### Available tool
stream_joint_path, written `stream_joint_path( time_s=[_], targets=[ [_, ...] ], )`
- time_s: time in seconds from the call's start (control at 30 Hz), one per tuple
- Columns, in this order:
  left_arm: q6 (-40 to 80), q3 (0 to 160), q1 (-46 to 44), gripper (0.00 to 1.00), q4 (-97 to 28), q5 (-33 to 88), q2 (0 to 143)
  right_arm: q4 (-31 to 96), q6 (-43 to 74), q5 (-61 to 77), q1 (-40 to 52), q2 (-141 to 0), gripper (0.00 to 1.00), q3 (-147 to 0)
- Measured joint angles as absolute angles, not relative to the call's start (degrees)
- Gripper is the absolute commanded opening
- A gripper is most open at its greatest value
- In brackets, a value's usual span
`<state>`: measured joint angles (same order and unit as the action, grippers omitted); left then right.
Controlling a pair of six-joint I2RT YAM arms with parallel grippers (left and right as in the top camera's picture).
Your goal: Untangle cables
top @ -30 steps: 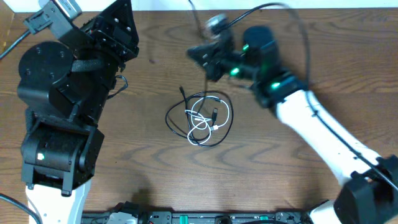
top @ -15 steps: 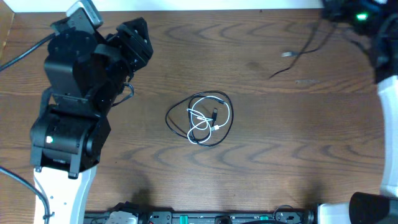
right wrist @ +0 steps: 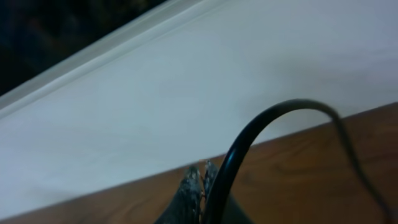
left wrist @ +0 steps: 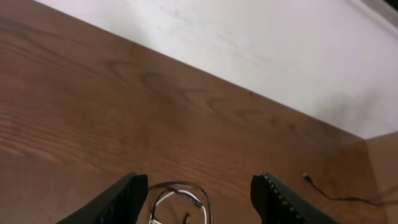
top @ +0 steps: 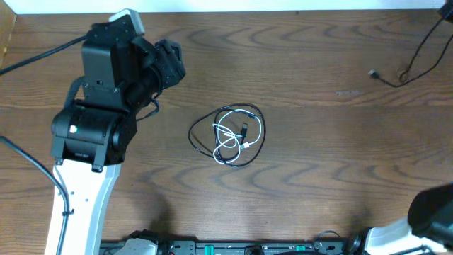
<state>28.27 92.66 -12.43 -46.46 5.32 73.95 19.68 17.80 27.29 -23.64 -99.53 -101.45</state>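
Our left pincer (left wrist: 199, 190) gapes wide over the worktop (top: 318, 177), near the tangled cables (top: 228, 134). Our right pincer (right wrist: 200, 183) is closed on one black cable (right wrist: 261, 127).

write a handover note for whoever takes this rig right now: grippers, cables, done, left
Left gripper: fingers open, empty, aimed at the tangle, not touching it.
Right gripper: fingers look shut on the black cable; gripper itself outside the overhead view.
Cables: tangle mid-table; the black cable's plug end lies top right.
Done: one black cable is apart from the tangle.
Left: part the white cable from the black loop.
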Motion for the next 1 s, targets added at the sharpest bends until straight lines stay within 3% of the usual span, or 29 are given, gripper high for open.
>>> stream_joint_path(
  time_s=[0.4,0.8,0.83,0.87,0.9,0.97,1.0],
  targets=[
    [26.72,92.66,-13.74,0.57,-48.07,8.12,78.15,-1.78,28.12,25.76,-27.31,-108.79,0.01,-101.65],
    [26.46,92.66,-14.09,0.57,-49.28,9.15,78.76,3.42,29.58,24.14,-27.55,-113.23,0.01,-103.46],
    [26.46,92.66,-14.09,0.57,-49.5,9.17,78.76,3.95,29.56,24.03,-27.57,-114.5,0.05,-103.53],
    [26.44,92.66,-14.09,0.58,-49.78,9.19,78.76,5.13,29.56,23.94,-27.57,-116.2,0.17,-103.53],
    [26.3,92.66,-14.09,0.57,-50.02,9.19,78.76,6.02,29.45,23.86,-27.57,-117.51,0.33,-103.53],
    [26.22,92.66,-14.09,0.57,-50.59,9.19,78.76,9.19,29.54,23.62,-27.64,-120.62,0.75,-103.48],
    [26.09,92.66,-14.09,0.57,-50.81,9.26,78.76,11.77,29.54,23.4,-27.75,-122.17,0.84,-103.39]
  ],
)
